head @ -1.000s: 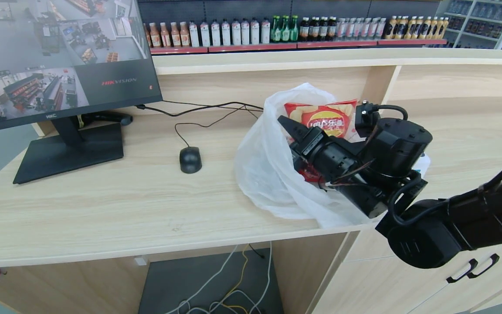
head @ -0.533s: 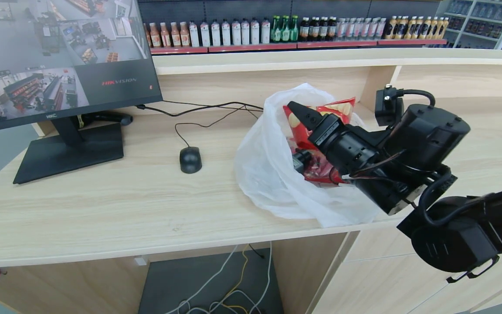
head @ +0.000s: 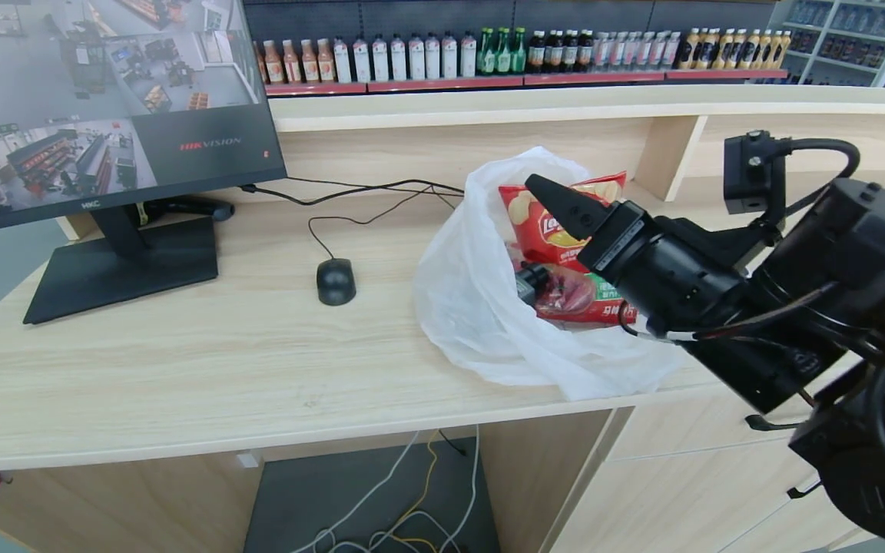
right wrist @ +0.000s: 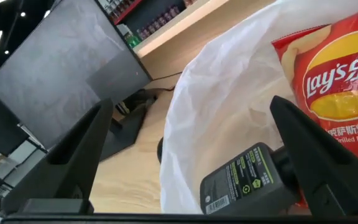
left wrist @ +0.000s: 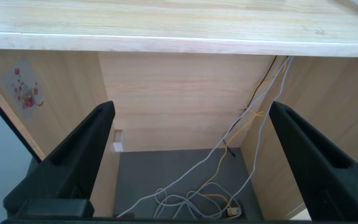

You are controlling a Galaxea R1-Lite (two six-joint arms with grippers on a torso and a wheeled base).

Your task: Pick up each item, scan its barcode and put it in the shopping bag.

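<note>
A white plastic shopping bag (head: 473, 307) stands open on the wooden counter (head: 220, 361). Inside it a red chips bag (head: 542, 226) stands upright, a flat red packet (head: 585, 299) lies below it, and a small black labelled bottle (head: 528, 280) sits beside them. My right gripper (head: 546, 192) hangs open and empty just above the bag's mouth, pointing toward the chips. The right wrist view shows the bag (right wrist: 229, 112), the black bottle (right wrist: 241, 177) between the spread fingers of that gripper (right wrist: 191, 106), and the chips bag beyond the right finger. My left gripper (left wrist: 191, 109) is open and empty in front of the counter's front edge.
A monitor (head: 104, 100) stands at the counter's left, with a black handheld device (head: 189, 207) behind its stand. A mouse (head: 335, 281) and its cable lie in the middle. A raised ledge (head: 488, 115) runs behind the bag. Loose cables (left wrist: 229, 155) hang under the counter.
My right arm has risen and drawn back to the right, lifting its gripper out of the bag. The red packet and black bottle now show inside the bag.
</note>
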